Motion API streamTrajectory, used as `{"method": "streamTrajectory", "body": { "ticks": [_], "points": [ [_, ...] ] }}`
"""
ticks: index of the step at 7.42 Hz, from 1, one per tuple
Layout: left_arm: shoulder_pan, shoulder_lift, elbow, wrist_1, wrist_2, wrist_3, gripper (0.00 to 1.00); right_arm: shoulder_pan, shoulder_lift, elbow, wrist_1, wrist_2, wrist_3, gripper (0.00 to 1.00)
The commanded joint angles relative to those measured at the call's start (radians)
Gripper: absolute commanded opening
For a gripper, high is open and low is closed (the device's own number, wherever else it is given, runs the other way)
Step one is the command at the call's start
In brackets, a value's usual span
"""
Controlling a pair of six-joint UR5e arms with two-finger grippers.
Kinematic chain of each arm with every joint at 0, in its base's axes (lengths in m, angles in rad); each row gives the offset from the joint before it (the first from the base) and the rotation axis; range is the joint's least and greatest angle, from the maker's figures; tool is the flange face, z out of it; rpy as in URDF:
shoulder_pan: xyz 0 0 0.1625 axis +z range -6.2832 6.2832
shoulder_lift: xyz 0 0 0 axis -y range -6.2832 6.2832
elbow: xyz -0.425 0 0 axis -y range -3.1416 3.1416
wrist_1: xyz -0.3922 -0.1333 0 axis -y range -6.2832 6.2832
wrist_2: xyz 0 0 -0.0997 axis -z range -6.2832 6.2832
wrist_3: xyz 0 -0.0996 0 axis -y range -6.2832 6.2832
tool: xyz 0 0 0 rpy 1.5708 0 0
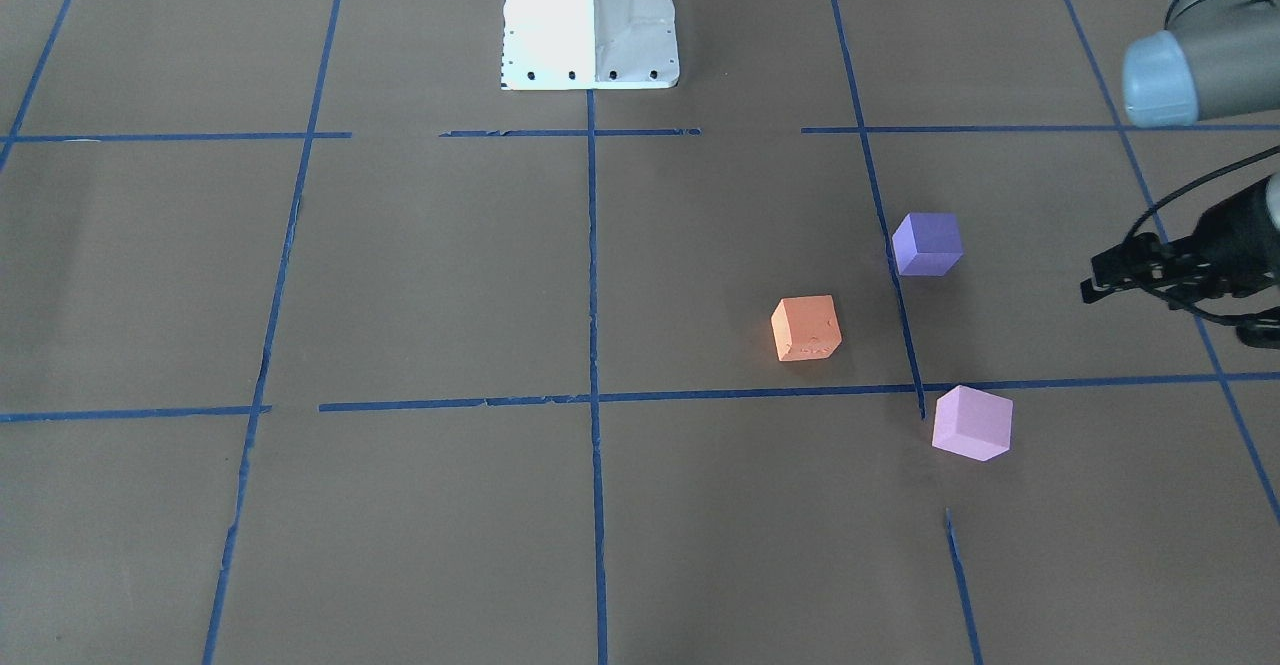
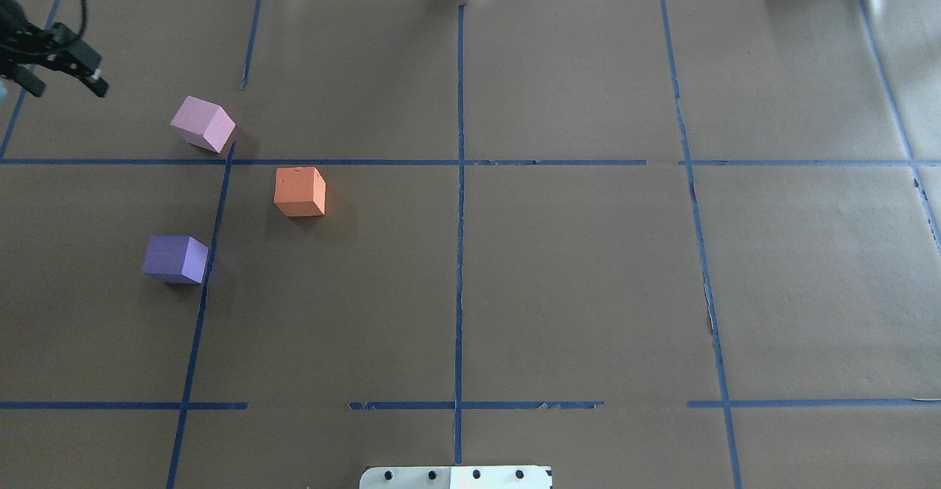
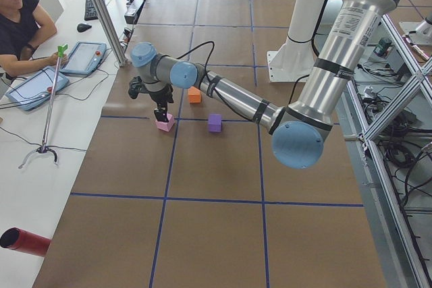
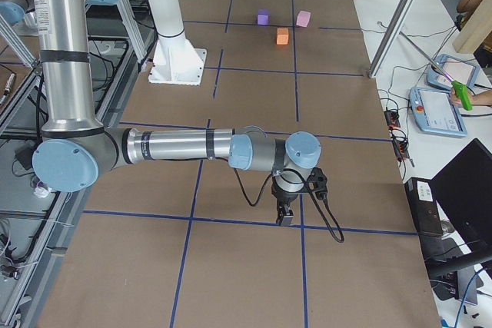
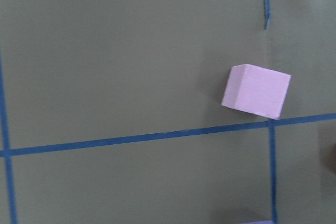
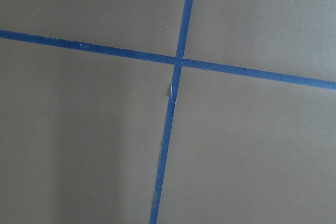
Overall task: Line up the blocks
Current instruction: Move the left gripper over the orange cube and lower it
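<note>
Three cubes lie apart on the brown paper in the table's left half. The pale pink block [image 2: 203,123] [image 1: 972,423] [image 5: 256,91] is farthest from the base, at a tape crossing. The orange block [image 2: 300,191] [image 1: 806,328] lies nearer the middle. The dark purple block [image 2: 175,259] [image 1: 928,243] lies closest to the base. My left gripper [image 2: 68,88] hovers open and empty beyond the pink block, toward the table's left edge. My right gripper [image 4: 284,217] hangs low over bare paper far off on the right side; I cannot tell whether it is open or shut.
Blue tape lines [image 2: 459,180] divide the paper into squares. The white robot base [image 1: 590,25] stands at the near middle edge. A red cylinder [image 3: 23,241] lies off the table's left end. An operator [image 3: 20,18] sits with tablets beyond the far edge.
</note>
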Motion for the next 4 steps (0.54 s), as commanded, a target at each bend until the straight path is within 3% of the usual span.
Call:
{"method": "streamTrajectory", "body": {
  "ticks": [1,2,4],
  "points": [
    [0.171,-0.077,0.012,-0.067,0.018,-0.277,1.0,0.0,0.0,0.0,0.0,0.0,0.0,1.0],
    [0.215,-0.083,0.017,-0.158,0.057,-0.427,1.0,0.0,0.0,0.0,0.0,0.0,0.0,1.0],
    [0.282,-0.131,0.063,-0.184,0.149,-0.514,1.0,0.0,0.002,0.0,0.0,0.0,0.0,1.0]
  ]
}}
